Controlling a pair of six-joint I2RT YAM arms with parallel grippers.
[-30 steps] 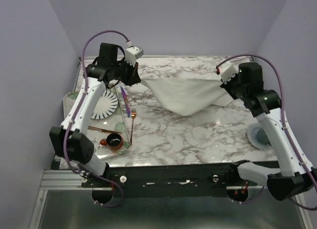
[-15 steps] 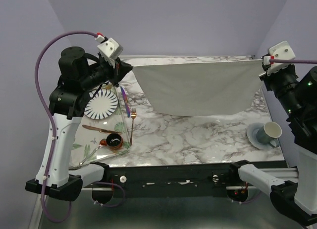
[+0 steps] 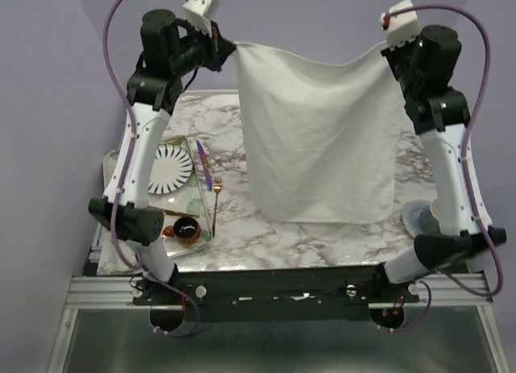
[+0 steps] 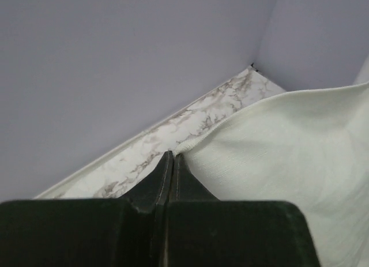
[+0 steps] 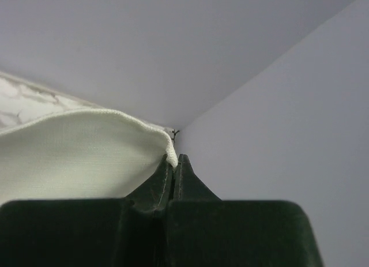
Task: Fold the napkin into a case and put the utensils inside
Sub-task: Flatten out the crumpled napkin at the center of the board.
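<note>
The cream napkin [image 3: 318, 135] hangs unfolded as a flat sheet high above the marble table, its lower edge close to the tabletop. My left gripper [image 3: 232, 44] is shut on its upper left corner, and the cloth [image 4: 277, 146] spreads away from the pinched tips [image 4: 173, 154]. My right gripper [image 3: 382, 49] is shut on the upper right corner; a bit of hem [image 5: 170, 156] pokes out between the tips [image 5: 175, 157]. The utensils, a purple-blue piece [image 3: 203, 163] and a copper-gold fork [image 3: 216, 197], lie on the table just right of a clear tray [image 3: 196, 202] at the left.
A striped white plate [image 3: 168, 168], a copper knife [image 3: 165, 213] and a small dark bowl [image 3: 186, 228] sit at the left on the tray. A cup on a saucer [image 3: 422, 220] stands at the right front, partly behind my right arm.
Both arms have risen, lifting the napkin from a sagging span low over the table to a sheet hanging at full height. The grips on both corners have held.
</note>
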